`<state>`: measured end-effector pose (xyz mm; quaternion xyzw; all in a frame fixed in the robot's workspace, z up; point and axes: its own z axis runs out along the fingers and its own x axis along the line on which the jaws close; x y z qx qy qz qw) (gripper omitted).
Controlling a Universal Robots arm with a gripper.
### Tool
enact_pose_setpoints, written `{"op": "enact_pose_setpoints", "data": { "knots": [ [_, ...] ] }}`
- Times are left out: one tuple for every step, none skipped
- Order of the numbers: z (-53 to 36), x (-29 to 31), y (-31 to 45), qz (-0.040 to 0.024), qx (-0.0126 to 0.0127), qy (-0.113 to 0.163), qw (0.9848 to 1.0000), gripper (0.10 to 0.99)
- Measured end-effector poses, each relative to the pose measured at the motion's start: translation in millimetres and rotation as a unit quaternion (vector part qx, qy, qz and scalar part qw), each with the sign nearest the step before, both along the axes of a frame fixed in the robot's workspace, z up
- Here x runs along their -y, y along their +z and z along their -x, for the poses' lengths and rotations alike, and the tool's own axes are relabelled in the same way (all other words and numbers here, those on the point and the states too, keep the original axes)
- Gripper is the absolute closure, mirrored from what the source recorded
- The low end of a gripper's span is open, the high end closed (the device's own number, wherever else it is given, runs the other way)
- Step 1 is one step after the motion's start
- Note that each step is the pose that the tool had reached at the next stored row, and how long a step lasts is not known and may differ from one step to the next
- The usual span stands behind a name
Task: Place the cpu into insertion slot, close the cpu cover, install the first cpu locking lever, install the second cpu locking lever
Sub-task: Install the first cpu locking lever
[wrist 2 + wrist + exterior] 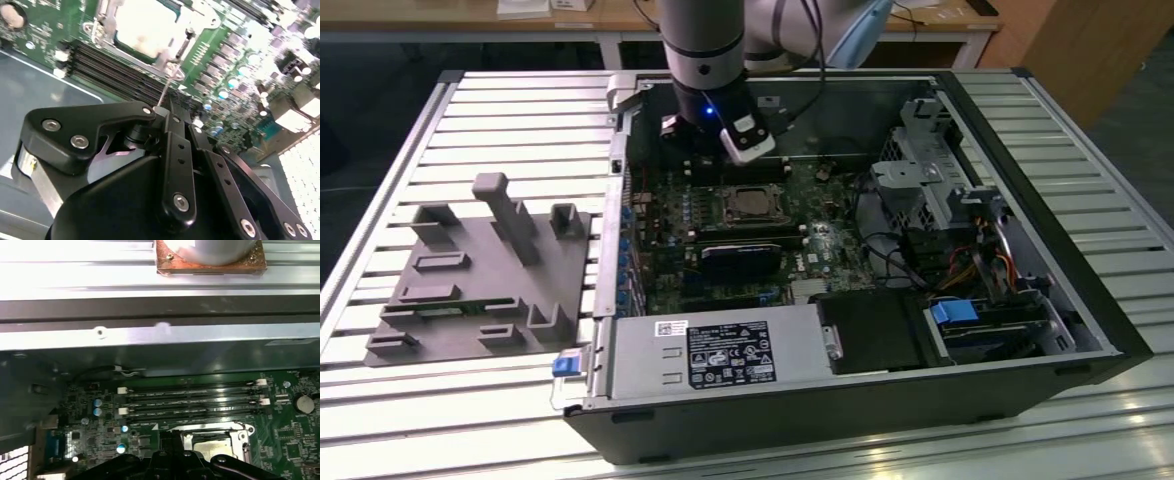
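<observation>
The open computer case lies on a slatted table. The insertion slot sits mid-motherboard, and the silver-topped cpu rests inside it. The cpu cover, a thin silver frame, lies flat around the chip. A thin wire locking lever runs from the socket's corner to my fingertips. My gripper hangs just behind the socket in the exterior view. Its black fingers are pressed together, shut. I cannot tell whether the lever's end is pinched or only touched. The first wrist view has the socket beside the gripper.
Memory slots run between the socket and the case's back wall. A black block sits in front of the socket, with the power supply nearer. A drive cage and cables fill the exterior view's right. A grey fixture stands left.
</observation>
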<state>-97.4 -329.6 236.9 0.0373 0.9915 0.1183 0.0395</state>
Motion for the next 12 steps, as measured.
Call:
{"op": "enact_pose_setpoints", "data": {
  "knots": [
    [-2.9, 0.0, 0.0, 0.0, 0.0, 0.0, 1.0, 0.98],
    [-6.2, 0.0, -0.1, 0.0, 0.0, 0.0, 1.0, 0.98],
    [-9.5, 0.0, -0.1, 0.0, 0.0, 0.0, 1.0, 0.98],
    [-12.9, 0.0, -0.1, 0.0, 0.0, 0.0, 1.0, 0.98],
    [-16.4, 0.0, -0.2, 0.0, 0.0, 0.0, 1.0, 0.98],
    [-19.8, 0.0, -0.2, 0.0, 0.0, 0.0, 1.0, 0.98],
    [-23.3, 0.0, -0.2, 0.0, 0.0, 0.0, 1.0, 0.98],
    [-26.7, 0.0, -0.3, 0.0, 0.0, 0.0, 1.0, 0.98],
    [-30.3, 0.0, -0.3, 0.0, 0.0, 0.0, 1.0, 0.98],
    [-44.4, 0.0, -0.5, 0.0, 0.0, 0.0, 1.0, 0.98],
    [-45.3, 0.1, -0.4, 0.0, -0.0001, 0.0, 1.0, 0.98],
    [-45.3, 0.1, -0.4, 0.0, 0.0, 0.0, 1.0, 0.98]
  ]
}}
